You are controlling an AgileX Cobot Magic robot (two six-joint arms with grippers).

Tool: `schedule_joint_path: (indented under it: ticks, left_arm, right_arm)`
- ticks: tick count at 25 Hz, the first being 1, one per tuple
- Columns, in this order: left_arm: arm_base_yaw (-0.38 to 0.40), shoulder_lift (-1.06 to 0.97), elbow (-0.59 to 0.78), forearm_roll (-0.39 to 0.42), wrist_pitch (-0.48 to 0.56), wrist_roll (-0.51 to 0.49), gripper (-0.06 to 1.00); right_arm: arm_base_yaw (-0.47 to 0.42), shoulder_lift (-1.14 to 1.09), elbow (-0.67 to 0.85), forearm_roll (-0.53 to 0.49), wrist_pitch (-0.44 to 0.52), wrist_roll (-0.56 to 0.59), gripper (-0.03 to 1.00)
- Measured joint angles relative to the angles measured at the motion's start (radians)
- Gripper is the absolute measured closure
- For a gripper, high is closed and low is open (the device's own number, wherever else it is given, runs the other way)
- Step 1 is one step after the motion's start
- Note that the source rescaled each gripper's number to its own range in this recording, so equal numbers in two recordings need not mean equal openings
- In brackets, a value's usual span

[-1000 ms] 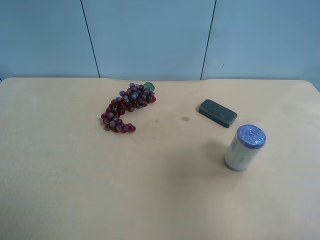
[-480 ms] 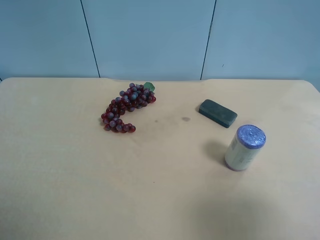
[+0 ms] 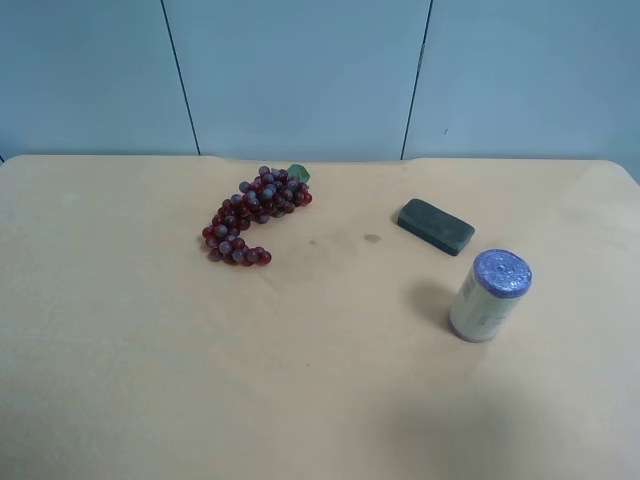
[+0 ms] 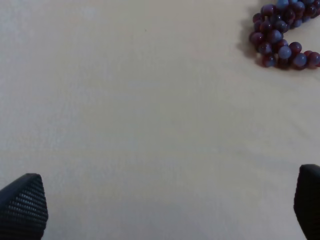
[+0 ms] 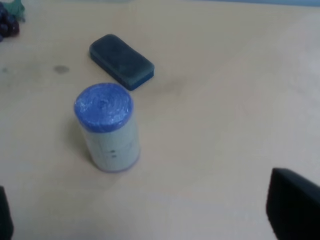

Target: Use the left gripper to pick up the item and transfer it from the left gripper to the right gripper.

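The item, a flat dark grey-green block, lies on the table right of centre in the exterior high view, behind the can. It also shows in the right wrist view, beyond the can. No arm shows in the exterior high view. My right gripper is open and empty, only its black fingertips showing at the frame edges, short of the can. My left gripper is open and empty over bare tabletop, fingertips wide apart. The item is out of the left wrist view.
A white can with a purple lid stands upright just in front of the item; the right wrist view shows the can too. A red-purple grape bunch lies left of centre, and shows in the left wrist view. A blue wall stands behind the table.
Nothing on the table has moved. A faint shadow on the tabletop has drifted toward the near edge in the exterior high view.
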Motion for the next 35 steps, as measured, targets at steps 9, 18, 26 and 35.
schedule_joint_path:
  ticks: [9, 18, 26, 35]
  left_arm:
    - [0.000, 0.000, 0.000, 0.000, 0.000, 0.000, -0.06]
    - [0.000, 0.000, 0.000, 0.000, 0.000, 0.000, -0.06]
    - [0.000, 0.000, 0.000, 0.000, 0.000, 0.000, -0.06]
    - [0.000, 0.000, 0.000, 0.000, 0.000, 0.000, -0.06]
  right_arm:
    - [0.012, 0.000, 0.001, 0.000, 0.000, 0.001, -0.03]
    - [0.117, 0.000, 0.001, 0.001, 0.000, 0.001, -0.03]
    - [0.117, 0.000, 0.001, 0.001, 0.000, 0.001, -0.03]
    - [0.117, 0.000, 0.001, 0.001, 0.000, 0.004, -0.03]
